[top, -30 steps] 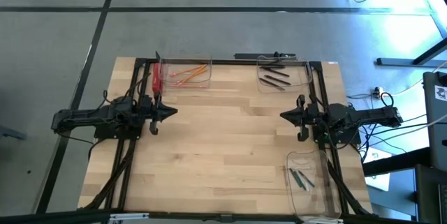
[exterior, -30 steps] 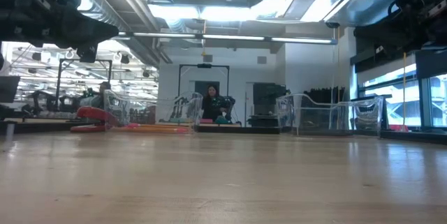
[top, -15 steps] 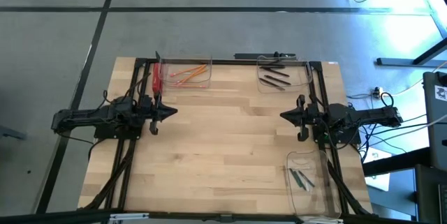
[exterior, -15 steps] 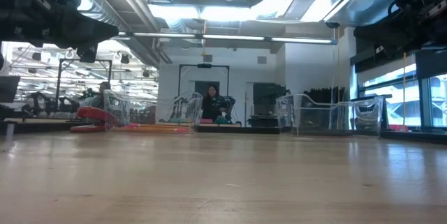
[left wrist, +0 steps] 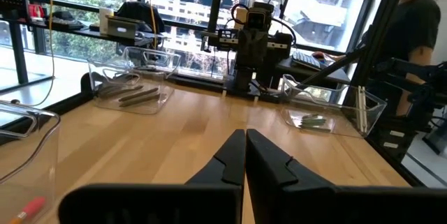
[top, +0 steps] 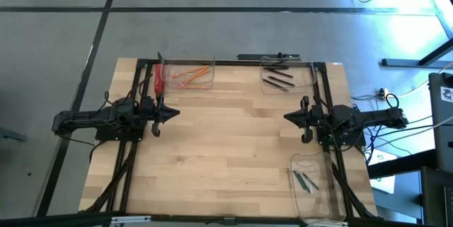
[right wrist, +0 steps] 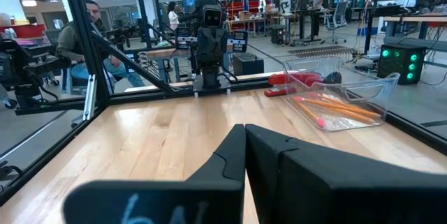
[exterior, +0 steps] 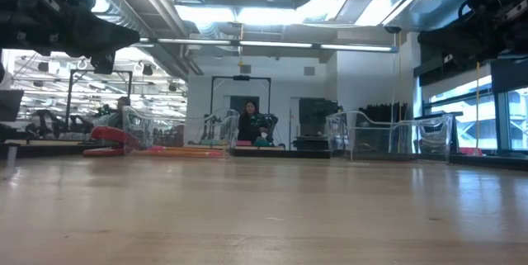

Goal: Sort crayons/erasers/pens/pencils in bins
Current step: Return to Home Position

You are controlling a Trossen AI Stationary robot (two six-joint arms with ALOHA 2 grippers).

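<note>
Worktop [top: 226,149], pale wood planks, one arm at each side edge.

Left arm [top: 99,121]: parked at the left edge, about halfway along it, held above the wood. Left jaws pointed inward across the worktop. In the left wrist view they were pressed together with no gap and gripped nothing.

Pencil bin [top: 205,84]: clear tray at the far edge, near the left jaws and off to one side of them, not in their line. Pencils [top: 187,76] lay inside as a loose orange bundle with pink ends. A flat red bar [top: 159,80] lay at the bin end nearest the left jaws.

Pen bin [top: 306,78]: clear tray at the far edge, near the right jaws and off to their side. It sat well apart from the left jaws, across the worktop. Pens [top: 278,78], a few black sticks, lay flat inside.

Third bin [top: 318,167]: on the near side of the right jaws, close to them. It held a couple of dark greenish sticks [top: 304,181]; kind not clear.

Right arm [top: 368,121]: parked at the right edge, opposite the left arm. Right jaws faced inward, closed tight on themselves and empty.
</note>
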